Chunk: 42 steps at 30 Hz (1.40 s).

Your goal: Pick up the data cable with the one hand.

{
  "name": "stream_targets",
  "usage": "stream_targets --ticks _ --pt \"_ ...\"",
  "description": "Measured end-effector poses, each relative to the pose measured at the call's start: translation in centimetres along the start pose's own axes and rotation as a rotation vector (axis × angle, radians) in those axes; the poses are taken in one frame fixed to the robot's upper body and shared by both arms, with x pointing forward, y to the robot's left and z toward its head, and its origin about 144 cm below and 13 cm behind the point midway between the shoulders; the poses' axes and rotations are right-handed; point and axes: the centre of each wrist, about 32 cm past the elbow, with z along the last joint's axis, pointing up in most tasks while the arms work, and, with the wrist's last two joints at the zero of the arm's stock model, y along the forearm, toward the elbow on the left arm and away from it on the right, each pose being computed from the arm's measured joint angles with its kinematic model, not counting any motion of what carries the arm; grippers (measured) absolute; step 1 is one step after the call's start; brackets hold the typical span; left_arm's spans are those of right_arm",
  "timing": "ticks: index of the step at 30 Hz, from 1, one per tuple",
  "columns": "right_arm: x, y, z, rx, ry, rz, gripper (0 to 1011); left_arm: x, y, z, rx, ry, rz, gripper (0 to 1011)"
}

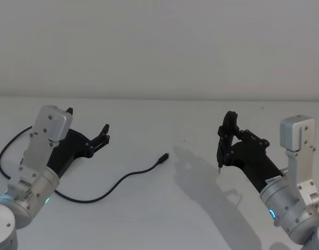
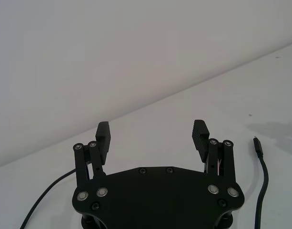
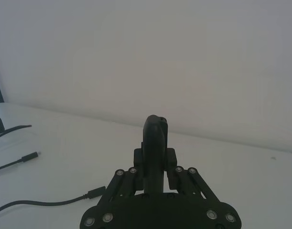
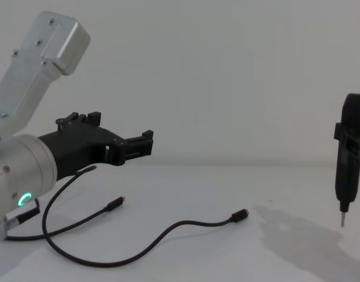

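White table (image 1: 201,224) runs back to a plain pale wall (image 1: 159,47). The cable (image 1: 117,183) lies on the table, thin and black, with nothing touching it. It loops out on the robot's left, passes beneath the left arm, then curves toward the middle, where one plug (image 1: 165,156) rests flat on bare surface. In the chest view a second plug end (image 4: 117,202) lies on the table near the left arm (the cord between the two sags in a wide curve toward the near side).

The left gripper (image 1: 87,121) hangs above the table on the left, pointing forward and toward the middle. Its fingers (image 2: 201,134) are spread wide with nothing between them. A green ring (image 4: 24,200) glows on its silver wrist. The middle plug lies apart from the fingertips, off toward the robot's right.

The right gripper (image 1: 227,139) is raised on the right, well apart from the cable. It is clamped on an upright pen tool (image 4: 349,158) whose thin tip points down.
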Motion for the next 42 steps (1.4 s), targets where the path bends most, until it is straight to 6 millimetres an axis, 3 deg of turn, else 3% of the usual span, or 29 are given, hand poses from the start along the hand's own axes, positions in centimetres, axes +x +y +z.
stream_targets --ticks 20,42 --pt "0.0 0.0 0.0 0.000 0.000 0.000 275 0.3 -0.7 0.3 -0.014 -0.003 -0.024 1001" --pt "0.0 0.2 0.0 0.003 0.001 0.003 275 2.3 -3.4 1.4 -0.015 0.062 -0.298 1001"
